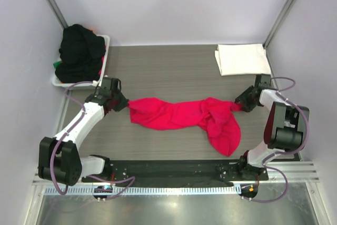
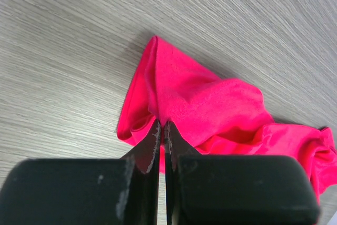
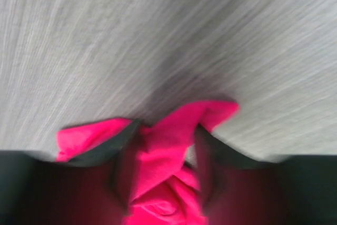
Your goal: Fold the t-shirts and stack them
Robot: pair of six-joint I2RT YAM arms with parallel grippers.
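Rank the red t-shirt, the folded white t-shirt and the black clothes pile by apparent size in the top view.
1. red t-shirt, clearly the largest
2. black clothes pile
3. folded white t-shirt, not much smaller than the pile

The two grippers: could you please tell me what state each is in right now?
Left gripper: shut on the red t-shirt.
Right gripper: open, astride the same shirt's other end, not yet clamped.
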